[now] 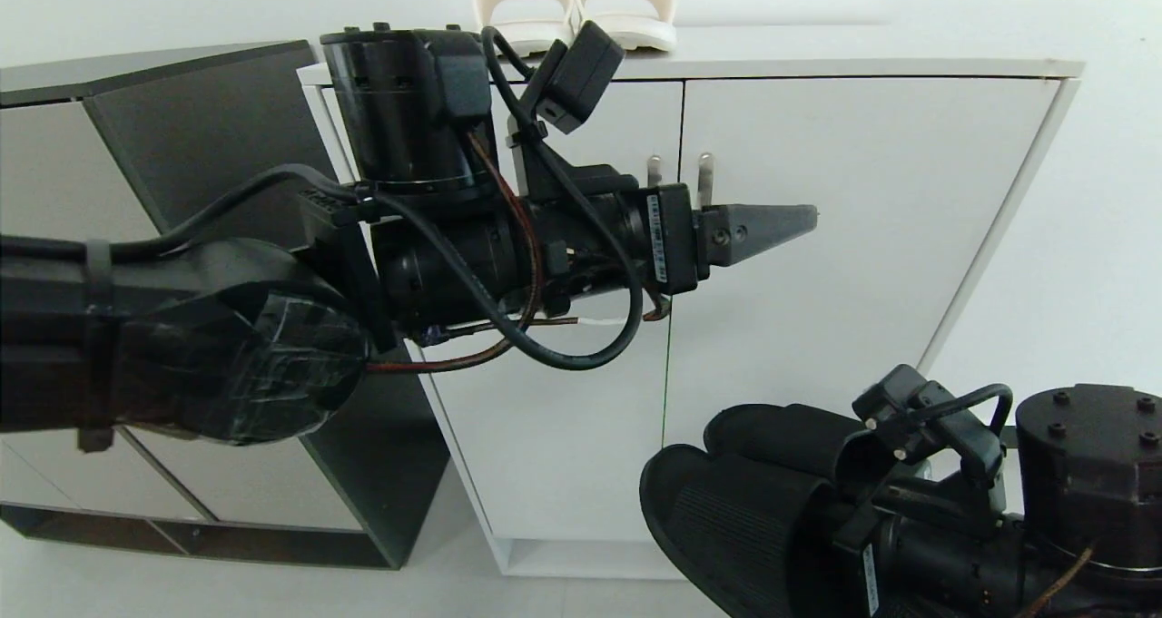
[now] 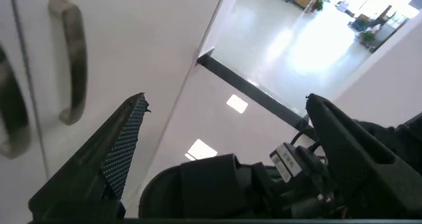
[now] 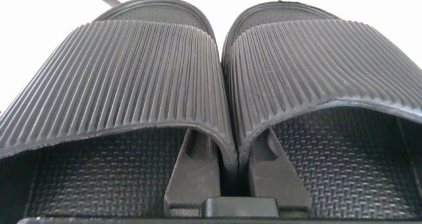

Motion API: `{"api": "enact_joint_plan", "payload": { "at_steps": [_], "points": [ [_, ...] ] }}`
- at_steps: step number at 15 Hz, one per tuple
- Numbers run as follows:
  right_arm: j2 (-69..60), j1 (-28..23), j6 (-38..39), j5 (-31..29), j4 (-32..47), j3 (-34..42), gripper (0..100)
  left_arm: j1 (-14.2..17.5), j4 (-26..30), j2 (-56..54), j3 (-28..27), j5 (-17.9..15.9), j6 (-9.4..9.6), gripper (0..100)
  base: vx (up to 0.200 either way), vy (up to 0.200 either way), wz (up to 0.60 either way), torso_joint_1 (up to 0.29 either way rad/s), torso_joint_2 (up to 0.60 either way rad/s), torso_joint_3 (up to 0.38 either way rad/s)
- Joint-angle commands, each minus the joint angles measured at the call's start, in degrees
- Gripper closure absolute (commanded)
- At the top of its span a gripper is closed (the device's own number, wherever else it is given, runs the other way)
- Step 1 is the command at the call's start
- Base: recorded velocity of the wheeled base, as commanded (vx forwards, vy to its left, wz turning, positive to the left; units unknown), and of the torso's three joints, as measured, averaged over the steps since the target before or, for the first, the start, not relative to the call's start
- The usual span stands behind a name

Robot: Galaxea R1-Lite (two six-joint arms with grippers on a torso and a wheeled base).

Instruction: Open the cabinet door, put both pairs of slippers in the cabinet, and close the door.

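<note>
White slippers [image 1: 575, 5] are lying side by side on the cabinet [image 1: 862, 237] top, toward its left end. The left pincer [image 1: 790, 219] is hovering, fingers spread, before the closed doors, near the handles [image 1: 704, 178]. The right pincer [image 3: 227, 165] is pinching the black slippers [image 1: 744, 509] together by their inner sides, low before the right door.

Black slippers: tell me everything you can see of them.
The black slippers are a pair of slides, matte and rubbery-looking, with wide ribbed straps and diamond-textured footbeds. They sit side by side with their inner edges pressed together, gripped by the right end effector, which has one finger under each strap. They are held low in front of the white cabinet, whose doors are shut.
</note>
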Motion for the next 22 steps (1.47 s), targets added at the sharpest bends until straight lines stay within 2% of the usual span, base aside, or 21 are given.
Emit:
{"api": "enact_joint_plan", "payload": {
  "at_steps": [1,4,5,9,13,22],
  "points": [
    [-0.1,0.1,0.0,0.2,-0.1,0.1,100,0.7,0.1,2.8,-2.7,-0.6,-1.11,0,0.000,0.000,0.00,0.000,0.00,0.000],
    [0.0,0.1,0.0,0.2,-0.1,0.1,100,1.2,0.0,3.8,-3.3,2.3,-0.58,0,0.000,0.000,0.00,0.000,0.00,0.000],
    [0.0,0.0,0.0,0.2,-0.1,0.1,100,1.2,0.0,3.4,-3.0,4.3,0.91,0,0.000,0.000,0.00,0.000,0.00,0.000],
    [0.1,-0.1,0.0,0.2,-0.1,0.1,100,1.3,-0.1,3.3,-3.2,8.6,2.23,0,0.000,0.000,0.00,0.000,0.00,0.000],
    [0.1,-0.1,-0.1,0.2,-0.1,0.1,100,2.0,0.0,5.0,-4.9,9.7,2.23,0,0.000,0.000,0.00,0.000,0.00,0.000],
    [0.4,-0.5,-0.1,0.2,-0.1,0.2,100,2.7,0.2,10.8,-10.2,9.6,2.14,0,0.000,0.000,0.00,0.000,0.00,0.000]
  ]
}}
